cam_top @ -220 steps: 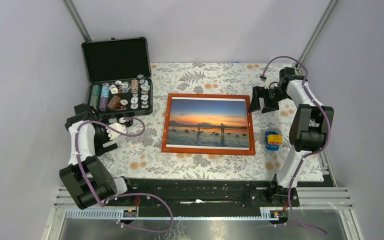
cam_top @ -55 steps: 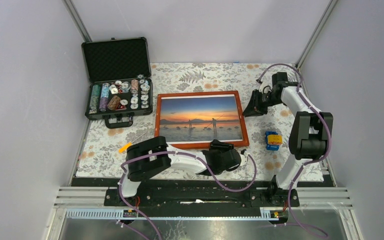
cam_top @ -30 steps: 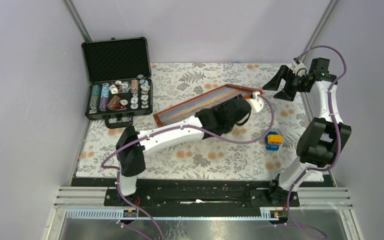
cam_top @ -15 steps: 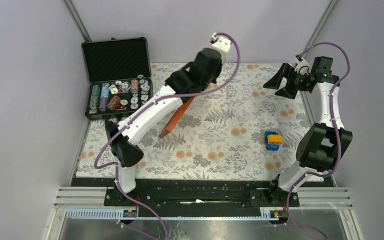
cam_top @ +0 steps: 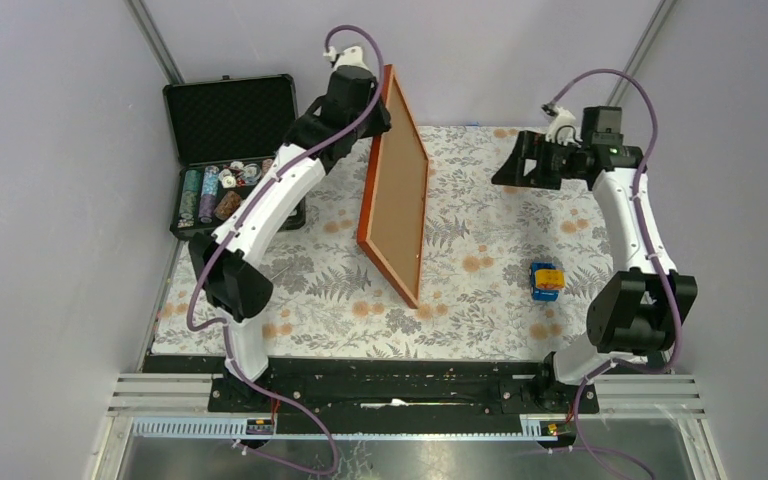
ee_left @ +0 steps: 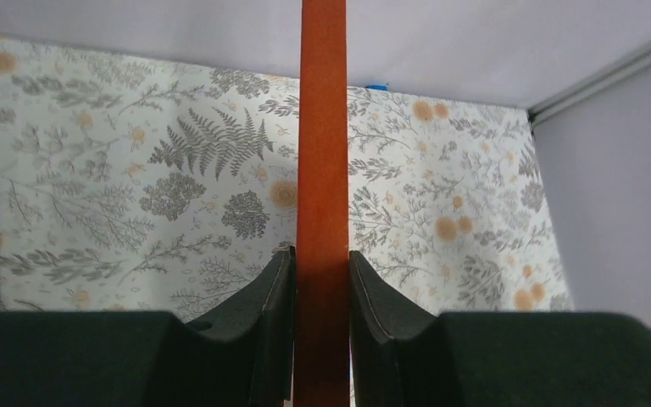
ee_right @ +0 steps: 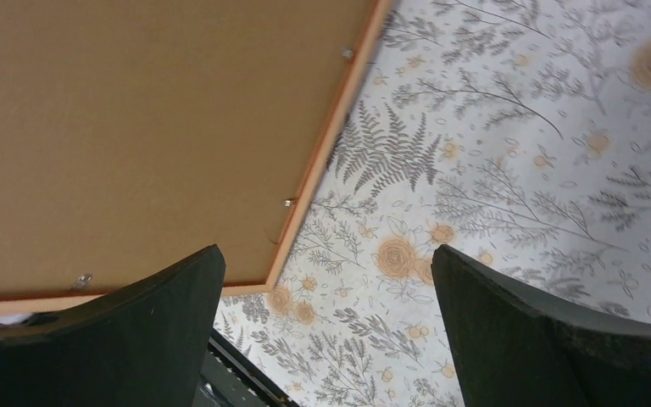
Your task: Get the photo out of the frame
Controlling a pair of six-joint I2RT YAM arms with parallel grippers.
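The frame (cam_top: 397, 190) is held on edge over the middle of the table (cam_top: 480, 300) by the left gripper (ee_left: 321, 275). The case (cam_top: 230, 120) is located far left, the right gripper (cam_top: 512, 170) right of the frame.

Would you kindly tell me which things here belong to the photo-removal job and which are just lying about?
Job: the frame, held upright, back showing; left gripper shut on it; right gripper open.
Lying about: chip case; small blue-and-yellow object.
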